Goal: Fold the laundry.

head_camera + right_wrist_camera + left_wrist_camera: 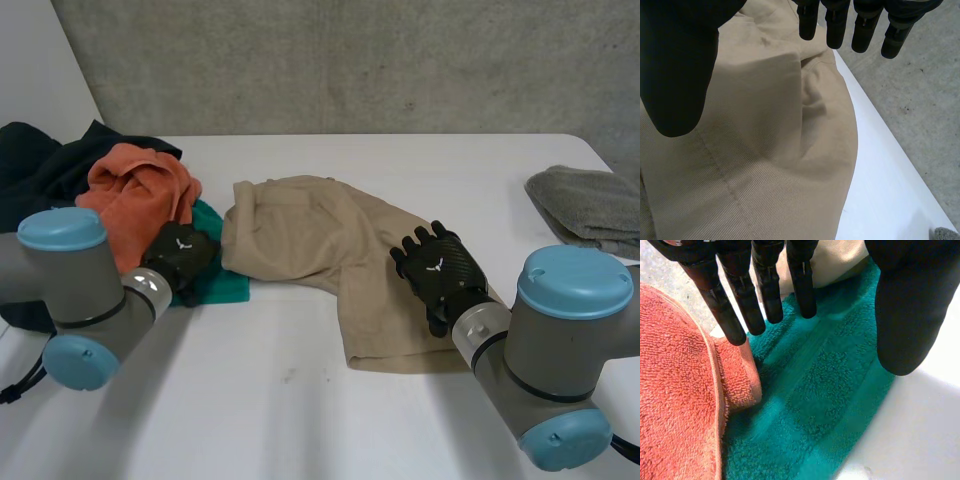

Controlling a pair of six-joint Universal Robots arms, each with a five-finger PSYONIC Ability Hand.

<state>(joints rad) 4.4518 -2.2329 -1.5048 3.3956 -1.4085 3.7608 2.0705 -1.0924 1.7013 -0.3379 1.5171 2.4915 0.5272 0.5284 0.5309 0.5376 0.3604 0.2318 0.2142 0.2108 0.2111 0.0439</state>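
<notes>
Both my hands are open over the laundry, with nothing grasped.

My left hand is near the left edge of the white tabletop, fingers straight and thumb spread wide, above the teal towel. That towel lies flat, partly under the orange towel and touching the beige garment. The garment is spread rumpled across the middle of the tabletop. My right hand is over its right-hand part, fingers relaxed and released; I cannot tell whether they touch the cloth. A dark garment is heaped behind the orange towel at the far left corner. A grey towel lies at the right edge, well apart.
</notes>
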